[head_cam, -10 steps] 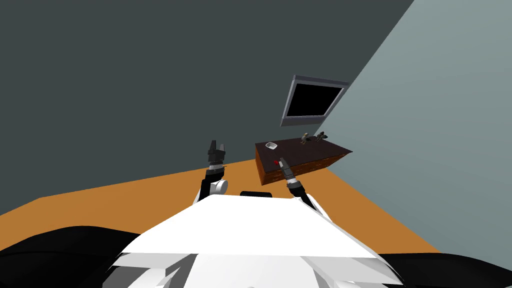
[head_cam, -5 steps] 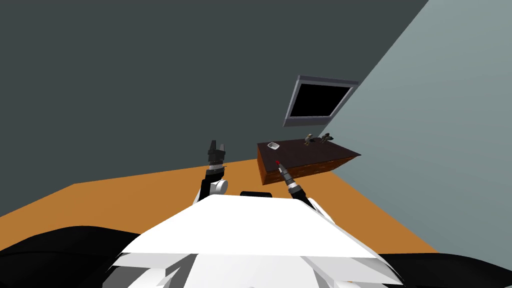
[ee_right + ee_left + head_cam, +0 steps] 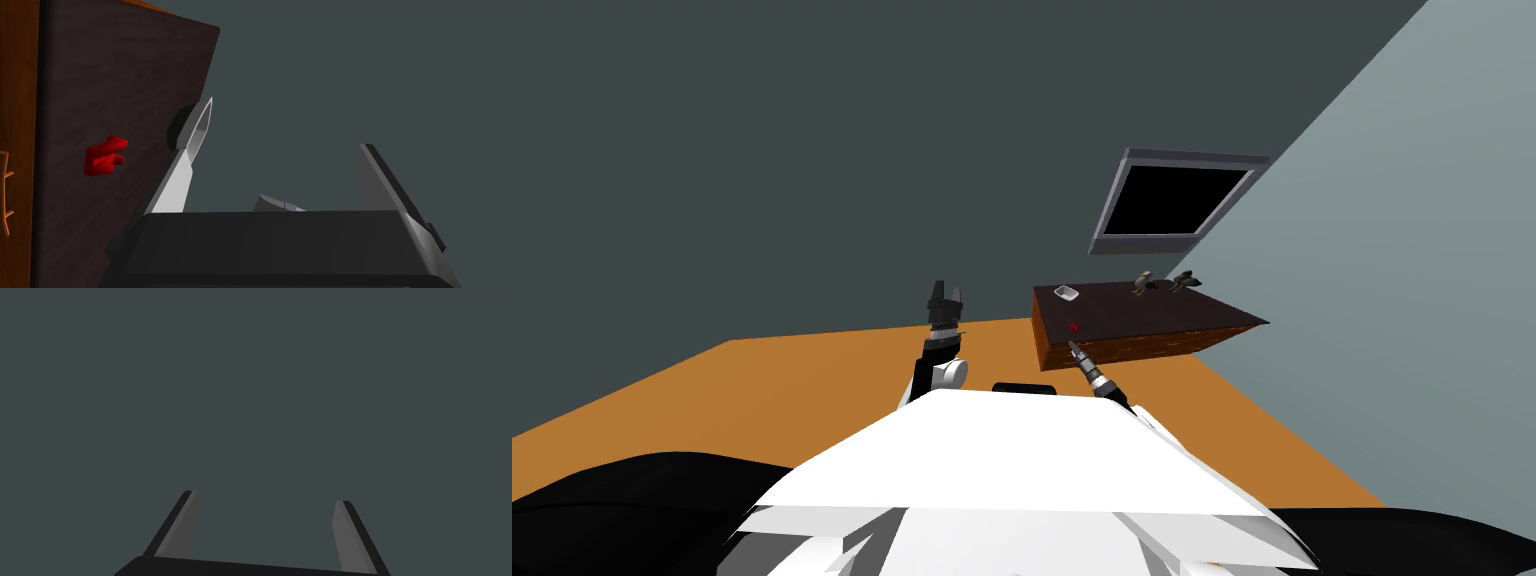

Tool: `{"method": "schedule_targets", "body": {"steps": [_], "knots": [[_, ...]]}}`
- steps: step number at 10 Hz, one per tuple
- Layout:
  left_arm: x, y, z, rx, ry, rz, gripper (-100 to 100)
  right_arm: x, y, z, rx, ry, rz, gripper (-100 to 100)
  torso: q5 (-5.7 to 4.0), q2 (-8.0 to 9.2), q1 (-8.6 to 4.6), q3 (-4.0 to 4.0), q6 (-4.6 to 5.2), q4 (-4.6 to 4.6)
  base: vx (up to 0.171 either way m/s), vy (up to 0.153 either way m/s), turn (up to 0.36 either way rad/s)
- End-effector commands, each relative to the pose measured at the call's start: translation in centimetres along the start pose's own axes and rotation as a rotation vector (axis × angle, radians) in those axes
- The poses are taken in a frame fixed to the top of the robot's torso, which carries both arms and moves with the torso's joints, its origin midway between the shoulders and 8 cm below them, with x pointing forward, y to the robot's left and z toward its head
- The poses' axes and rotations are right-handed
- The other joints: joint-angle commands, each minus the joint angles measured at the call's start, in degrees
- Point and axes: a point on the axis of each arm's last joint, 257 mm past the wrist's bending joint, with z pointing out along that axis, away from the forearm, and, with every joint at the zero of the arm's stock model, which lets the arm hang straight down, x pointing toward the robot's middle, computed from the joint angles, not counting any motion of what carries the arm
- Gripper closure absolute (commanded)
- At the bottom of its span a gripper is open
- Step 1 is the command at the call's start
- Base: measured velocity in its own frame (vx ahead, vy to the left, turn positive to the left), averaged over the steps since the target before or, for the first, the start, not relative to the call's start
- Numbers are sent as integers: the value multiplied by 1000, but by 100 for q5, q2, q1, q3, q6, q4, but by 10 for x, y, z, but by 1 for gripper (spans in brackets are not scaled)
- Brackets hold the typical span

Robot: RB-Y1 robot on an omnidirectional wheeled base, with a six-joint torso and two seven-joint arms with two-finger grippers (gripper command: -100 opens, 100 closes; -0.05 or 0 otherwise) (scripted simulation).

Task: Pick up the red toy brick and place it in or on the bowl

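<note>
The red brick [image 3: 1073,327] lay on the dark worktop [image 3: 1152,315], near its front edge, and nothing held it. The bowl [image 3: 1066,293], small and pale, stood further back on the same worktop, close to the far corner on my left side, and well apart from the brick. The right end effector [image 3: 1073,349] hung just before the front edge of the worktop, a little short of the brick and not touching it. In the right wrist view its fingers stood wide, with nothing between them, and the brick was outside one finger, on the dark top. The left end effector [image 3: 945,290] was raised over the orange floor [image 3: 812,370], away from the worktop, also wide and holding nothing. Two small figures [image 3: 1143,283] stood at the far end of the worktop.
</note>
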Motion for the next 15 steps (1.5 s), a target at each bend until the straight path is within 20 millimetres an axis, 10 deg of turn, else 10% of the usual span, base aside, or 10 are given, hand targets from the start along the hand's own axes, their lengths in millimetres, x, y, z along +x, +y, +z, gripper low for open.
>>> {"method": "schedule_targets", "body": {"steps": [1, 15], "knots": [[0, 0, 0, 0, 0, 0, 0, 0, -28, -14, 70, 25, -15, -100, 0, 0, 0, 0, 0, 0, -7, 7, 91], [0, 0, 0, 0, 0, 0, 0, -18, -195, -129, 483, 229, -214, -100, 1, -21, 4, -12, 5, -4, 20, 14, 98]]}}
